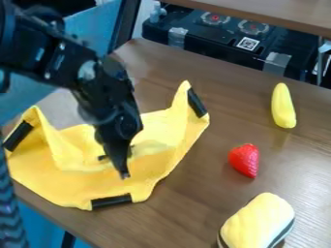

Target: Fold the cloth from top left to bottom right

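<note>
Rounded toy (pixel 259 223), cloth (pixel 71 186) on brown table (pixel 188 208), black case (pixel 210 44) behind

Robot arm (pixel 55 60), one: black throughout, with glossy highlights on blocky, round-edged housings. Link up and to the left of the gripper (pixel 123 169) — thick, dark, set with small pale round screw heads (pixel 47 75). Joint housing (pixel 111 72) above the gripper: rounded, black, a whitish patch (pixel 87 70) on the side toward the link. End effector: black, bulky and curved at its upper part — lower part slimmer, tapering, likewise black.
</note>
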